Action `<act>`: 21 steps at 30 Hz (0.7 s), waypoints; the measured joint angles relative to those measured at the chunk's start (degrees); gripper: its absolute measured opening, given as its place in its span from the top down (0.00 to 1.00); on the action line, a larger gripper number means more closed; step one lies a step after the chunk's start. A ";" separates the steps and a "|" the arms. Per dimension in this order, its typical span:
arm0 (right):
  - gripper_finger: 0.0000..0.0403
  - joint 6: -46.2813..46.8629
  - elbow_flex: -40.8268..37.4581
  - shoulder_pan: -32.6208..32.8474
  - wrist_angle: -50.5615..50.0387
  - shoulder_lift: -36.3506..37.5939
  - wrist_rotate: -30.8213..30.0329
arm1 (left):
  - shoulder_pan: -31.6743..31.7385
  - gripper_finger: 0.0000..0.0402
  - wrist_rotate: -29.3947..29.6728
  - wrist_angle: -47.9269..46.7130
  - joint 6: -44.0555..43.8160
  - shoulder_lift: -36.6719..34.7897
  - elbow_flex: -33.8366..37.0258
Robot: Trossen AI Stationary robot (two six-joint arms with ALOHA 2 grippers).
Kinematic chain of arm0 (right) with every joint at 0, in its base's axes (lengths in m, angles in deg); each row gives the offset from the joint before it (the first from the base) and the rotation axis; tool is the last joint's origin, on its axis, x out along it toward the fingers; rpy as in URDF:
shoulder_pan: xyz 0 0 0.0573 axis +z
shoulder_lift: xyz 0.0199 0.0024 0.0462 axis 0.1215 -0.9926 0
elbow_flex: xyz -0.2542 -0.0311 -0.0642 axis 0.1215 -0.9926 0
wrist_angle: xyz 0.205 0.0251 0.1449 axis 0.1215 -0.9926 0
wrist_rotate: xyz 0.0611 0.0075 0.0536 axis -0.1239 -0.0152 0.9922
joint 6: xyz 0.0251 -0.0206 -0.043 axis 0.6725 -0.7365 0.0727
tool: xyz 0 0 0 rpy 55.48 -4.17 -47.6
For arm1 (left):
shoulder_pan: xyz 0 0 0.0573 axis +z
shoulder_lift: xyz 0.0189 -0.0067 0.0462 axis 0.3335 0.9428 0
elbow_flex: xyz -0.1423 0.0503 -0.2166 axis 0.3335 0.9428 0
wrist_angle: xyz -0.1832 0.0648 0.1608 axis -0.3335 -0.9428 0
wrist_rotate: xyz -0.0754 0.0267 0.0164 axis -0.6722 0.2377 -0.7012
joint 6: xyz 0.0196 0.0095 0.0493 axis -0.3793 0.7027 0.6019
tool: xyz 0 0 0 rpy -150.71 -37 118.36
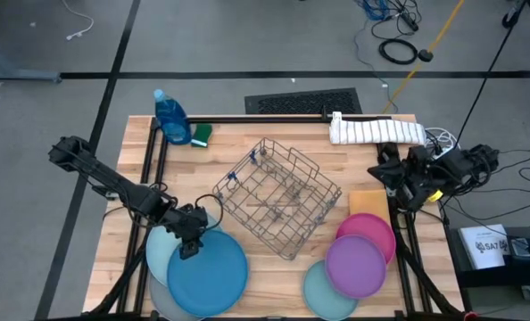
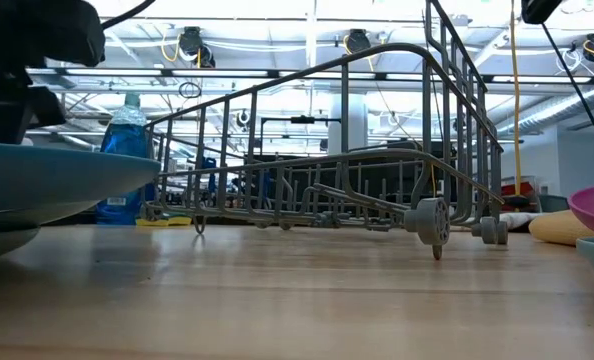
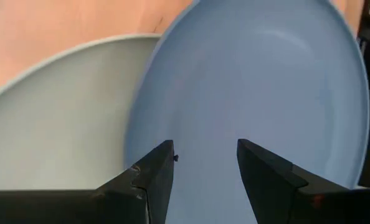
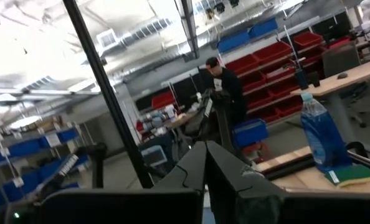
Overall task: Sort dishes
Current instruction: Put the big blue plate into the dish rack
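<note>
At the near left, a blue plate point(image 1: 207, 272) lies on top of a pale blue plate point(image 1: 162, 248) and a grey plate point(image 1: 162, 301). My left gripper point(image 3: 205, 168) hangs open just over the blue plate's far-left part, pointing steeply down, with the plate's surface showing between its fingers. At the near right, a purple plate point(image 1: 356, 265) overlaps a pink plate point(image 1: 369, 230) and a teal plate point(image 1: 318, 290). My right gripper point(image 4: 205, 163) is shut and empty, raised at the table's right edge and pointing out into the room.
A wire rack point(image 1: 278, 196) stands tilted in the middle of the table. An orange sponge point(image 1: 365, 201) lies beside the pink plate. A blue bottle point(image 1: 170, 116) and a green sponge point(image 1: 201, 134) sit far left, a white towel point(image 1: 376, 131) far right. A person point(image 4: 225, 87) stands beyond the table.
</note>
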 joint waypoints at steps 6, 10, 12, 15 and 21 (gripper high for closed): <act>0.98 -0.12 -0.01 0.00 0.00 -4.41 0.05 | 0.00 0.56 3.43 -8.67 0.58 0.20 0.02; 0.98 -0.11 -0.02 0.00 0.03 -6.86 0.09 | 0.00 0.56 5.95 -8.93 0.69 0.20 0.02; 0.98 -0.17 -0.02 0.00 0.17 -7.84 0.09 | 0.00 0.56 6.56 -8.76 0.72 0.20 0.02; 0.98 -0.90 -0.02 0.00 0.44 -8.94 0.06 | 0.00 0.56 6.75 -8.33 0.71 0.20 0.24; 0.98 -3.47 -0.02 0.02 2.08 -9.18 -0.11 | 0.00 0.56 6.77 -5.13 0.72 0.72 0.83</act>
